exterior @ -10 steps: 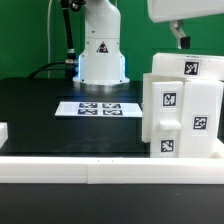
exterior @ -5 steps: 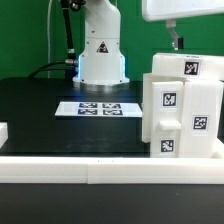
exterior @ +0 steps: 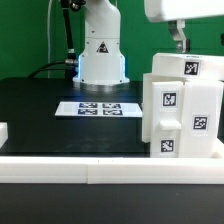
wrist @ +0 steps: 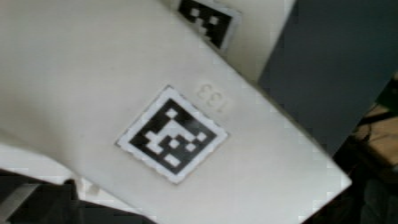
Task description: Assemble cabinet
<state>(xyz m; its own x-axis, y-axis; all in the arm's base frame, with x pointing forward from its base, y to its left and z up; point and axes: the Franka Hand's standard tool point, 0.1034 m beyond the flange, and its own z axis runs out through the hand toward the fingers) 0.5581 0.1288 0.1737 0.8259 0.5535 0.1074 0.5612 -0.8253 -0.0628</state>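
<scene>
Wrist view fills with the cabinet [wrist: 125, 90] and its fiducial tag [wrist: 178, 133].

So the black table [exterior: 40, 115] takes up the middle-left of the exterior view. The marker board [exterior: 97, 107] lies flat at center, the cabinet [exterior: 180, 105] stands at right, a white rail [exterior: 70, 162] runs along the bottom, and the robot base [exterior: 102, 55] sits at upper center.
</scene>
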